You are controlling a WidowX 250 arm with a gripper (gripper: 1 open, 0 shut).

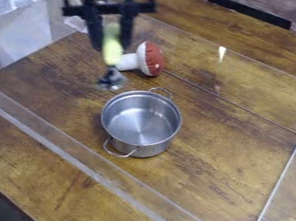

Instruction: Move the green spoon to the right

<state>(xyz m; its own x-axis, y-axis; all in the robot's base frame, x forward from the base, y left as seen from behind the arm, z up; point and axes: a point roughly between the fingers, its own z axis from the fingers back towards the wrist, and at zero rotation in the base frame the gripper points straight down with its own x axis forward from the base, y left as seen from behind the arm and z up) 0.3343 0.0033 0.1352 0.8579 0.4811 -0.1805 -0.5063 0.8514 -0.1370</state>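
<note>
- Wood-grain counter (228, 142) carries everything, fenced by a clear plastic wall (91, 161) along its edges; a slip would likely keep the load inside that fence.
- Round steel pot (142, 122) sits near the middle, open and empty as far as I can see, at about five o'clock from the hanging spoon and right under any straight path to the right.
- Black gripper (110, 28) hangs at the upper left of the view, pointing nearly straight down, its jaws closed on the spoon's thick handle.
- Toy mushroom (146, 56) with a red cap lies on its side at about three o'clock from the spoon, close to it in the picture; I cannot tell whether they touch.
- Green spoon (111, 50) hangs nearly upright, clear of the counter, yellow-green handle up, small shiny bowl (110, 78) down at six o'clock.
- Handling, as I judge it: light and stiff, nothing fragile. The plastic handle is fat and probably a bit slick, so the hold belongs on its thick middle, not on the thin metal neck.
- Risk: gripped at one spot, the spoon could pivot or slide down, and the dangling bowl could clip the pot rim or the mushroom.
</note>
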